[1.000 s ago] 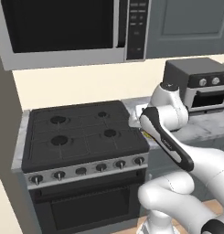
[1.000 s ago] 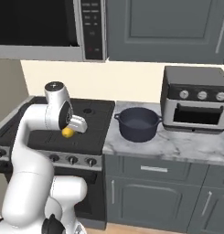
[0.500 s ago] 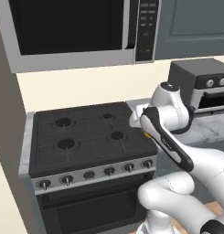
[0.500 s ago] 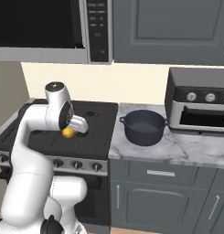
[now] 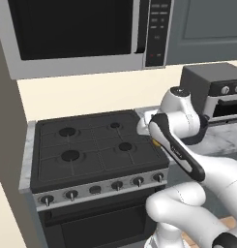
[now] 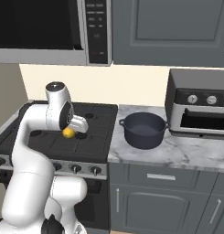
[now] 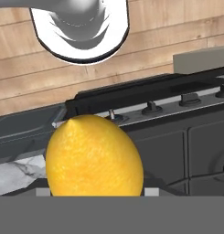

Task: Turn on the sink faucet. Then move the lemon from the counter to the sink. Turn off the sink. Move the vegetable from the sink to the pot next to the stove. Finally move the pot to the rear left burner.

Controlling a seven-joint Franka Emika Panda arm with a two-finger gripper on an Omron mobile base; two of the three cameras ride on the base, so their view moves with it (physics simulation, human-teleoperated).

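Observation:
My gripper (image 6: 70, 133) is shut on the yellow lemon (image 6: 67, 133), which hangs in the air over the right front part of the black stove (image 6: 88, 142). In the hand view the lemon (image 7: 93, 157) sits large between the jaws, with the stove front and floor behind it. From the left base view, a sliver of the lemon (image 5: 154, 142) peeks out behind my forearm. The dark pot (image 6: 141, 130) stands empty on the marble counter (image 6: 186, 151), just right of the stove. The rear left burner (image 5: 67, 131) is bare.
A toaster oven (image 6: 200, 109) stands on the counter right of the pot. The microwave (image 5: 81, 34) hangs above the stove, and grey cabinets (image 6: 168, 23) hang beside it. Knobs line the stove's front edge (image 5: 96, 190).
The whole picture has shifted slightly and grown larger, so the base has moved. The arm keeps its pose and the lemon stays in the gripper.

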